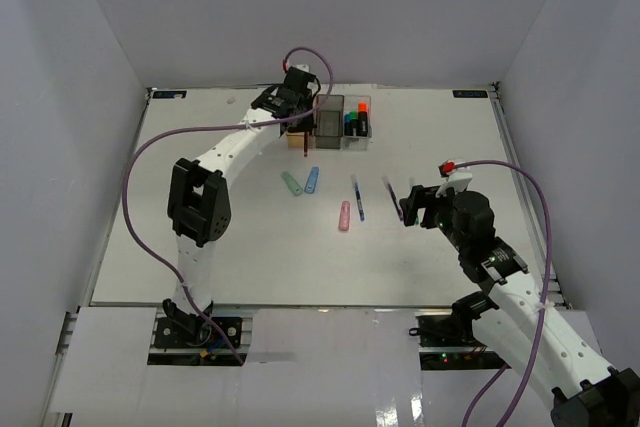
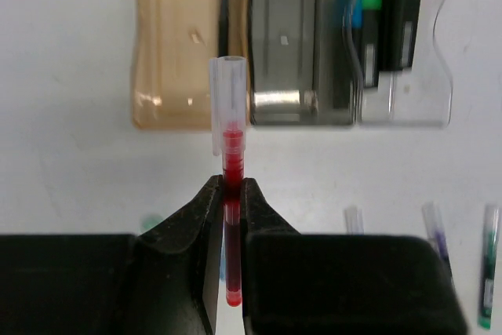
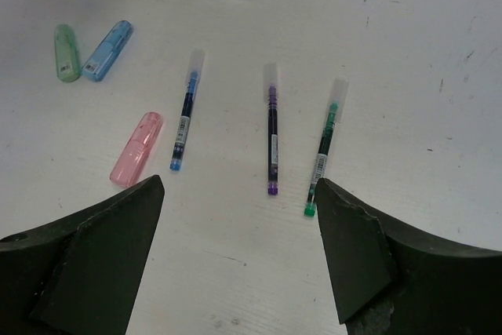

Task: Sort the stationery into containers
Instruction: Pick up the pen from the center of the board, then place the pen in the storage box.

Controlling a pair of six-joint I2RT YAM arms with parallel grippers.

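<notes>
pens lie on the white table [image 1: 200, 267] just past the right claw [image 3: 235, 194]: a blue pen [image 3: 184, 121], a purple pen [image 3: 271, 131] and a green pen [image 3: 323, 149], side by side. the right claw is wide open and holds nothing. left of them lies a pink marker [image 3: 136, 148]. farther off a green marker [image 3: 67, 52] and a blue marker [image 3: 107, 50] lie close together. farther still, the left claw [image 2: 232, 194] pinches a red pen [image 2: 233, 147], just in front of the orange box [image 2: 172, 45]. a grey box [image 2: 282, 37] and a clear box [image 2: 408, 107] join on its right. black markers [image 2: 404, 21] with bright caps sit in the clear box.
</notes>
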